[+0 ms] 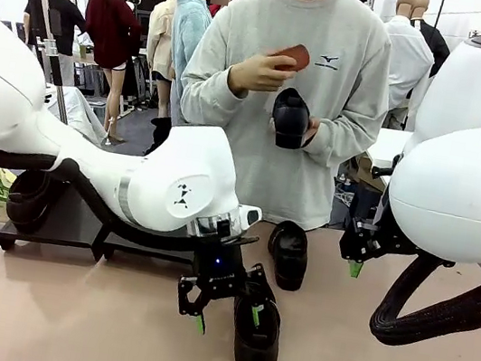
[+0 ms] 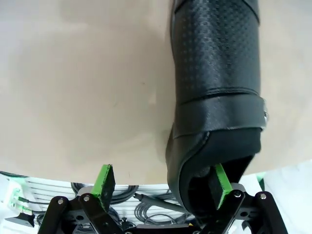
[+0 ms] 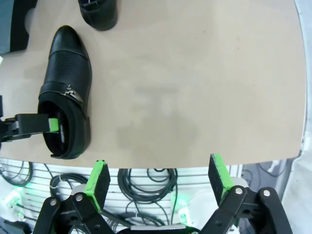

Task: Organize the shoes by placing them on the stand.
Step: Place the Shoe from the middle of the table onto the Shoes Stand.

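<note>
A black shoe [image 1: 257, 339] lies on the tan table near the front edge, toe pointing toward the person. My left gripper [image 1: 228, 319] is open around its inner side wall: one green pad [image 2: 222, 185] sits inside the shoe's opening [image 2: 214, 73], the other finger [image 2: 104, 180] outside it. A second shoe [image 1: 288, 254] rests farther back, and the person holds a third shoe [image 1: 290, 117] at chest height. The black stand [image 1: 77, 228] is at the left behind my left arm. My right gripper [image 3: 158, 175] hangs open over the front edge, away from the near shoe [image 3: 66, 92].
The person stands at the far side holding a reddish-brown object [image 1: 292, 57] in the other hand. Cables [image 3: 146, 185] and a wire shelf lie below the table's front edge. Bare tabletop [image 3: 195, 73] spreads to the right of the shoes.
</note>
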`<act>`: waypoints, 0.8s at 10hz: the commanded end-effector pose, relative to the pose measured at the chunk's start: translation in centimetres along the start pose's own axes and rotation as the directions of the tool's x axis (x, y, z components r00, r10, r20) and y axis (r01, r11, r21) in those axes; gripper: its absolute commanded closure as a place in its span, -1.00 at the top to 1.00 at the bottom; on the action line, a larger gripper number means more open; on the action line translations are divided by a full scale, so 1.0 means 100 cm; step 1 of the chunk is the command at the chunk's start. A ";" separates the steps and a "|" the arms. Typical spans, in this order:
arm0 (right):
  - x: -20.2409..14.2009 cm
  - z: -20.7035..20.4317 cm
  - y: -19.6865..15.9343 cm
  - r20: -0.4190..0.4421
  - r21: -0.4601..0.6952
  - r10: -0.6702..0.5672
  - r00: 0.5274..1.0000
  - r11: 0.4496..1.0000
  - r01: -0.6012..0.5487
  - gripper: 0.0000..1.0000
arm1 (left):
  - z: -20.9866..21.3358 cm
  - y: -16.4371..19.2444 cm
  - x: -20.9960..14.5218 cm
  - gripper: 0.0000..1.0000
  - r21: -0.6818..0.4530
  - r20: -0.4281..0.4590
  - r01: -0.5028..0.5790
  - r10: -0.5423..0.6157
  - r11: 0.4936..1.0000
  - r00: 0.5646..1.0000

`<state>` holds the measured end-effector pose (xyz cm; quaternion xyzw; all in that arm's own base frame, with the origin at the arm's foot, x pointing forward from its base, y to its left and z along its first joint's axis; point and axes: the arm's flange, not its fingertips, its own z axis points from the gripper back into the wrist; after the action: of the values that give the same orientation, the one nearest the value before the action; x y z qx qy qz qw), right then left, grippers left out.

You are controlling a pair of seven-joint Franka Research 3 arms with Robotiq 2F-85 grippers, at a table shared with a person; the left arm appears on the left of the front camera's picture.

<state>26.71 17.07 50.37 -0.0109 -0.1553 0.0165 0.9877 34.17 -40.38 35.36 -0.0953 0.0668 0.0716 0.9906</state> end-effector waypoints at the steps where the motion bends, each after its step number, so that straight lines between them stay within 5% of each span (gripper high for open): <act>1: 0.001 -0.004 0.001 -0.002 0.029 0.004 1.000 1.000 -0.004 1.00 | -0.005 -0.021 0.000 1.00 0.083 0.043 0.025 -0.029 0.996 0.999; 3: 0.001 -0.004 0.001 -0.002 0.029 0.004 1.000 1.000 -0.004 1.00 | -0.010 -0.026 -0.006 0.49 0.086 0.065 0.102 -0.107 0.991 0.992; 7: 0.001 -0.004 0.001 -0.002 0.029 0.004 1.000 1.000 -0.004 1.00 | -0.010 -0.026 -0.008 -0.84 0.085 0.071 0.111 -0.117 0.990 0.991; 8: 0.001 -0.004 0.001 -0.002 0.029 0.004 1.000 1.000 -0.004 1.00 | -0.010 -0.026 -0.008 -1.00 0.087 0.068 0.115 -0.121 0.990 0.990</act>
<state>26.71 17.06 50.37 -0.0109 -0.1553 0.0165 0.9877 33.42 -42.78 35.00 -0.0576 0.0306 0.0176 0.9977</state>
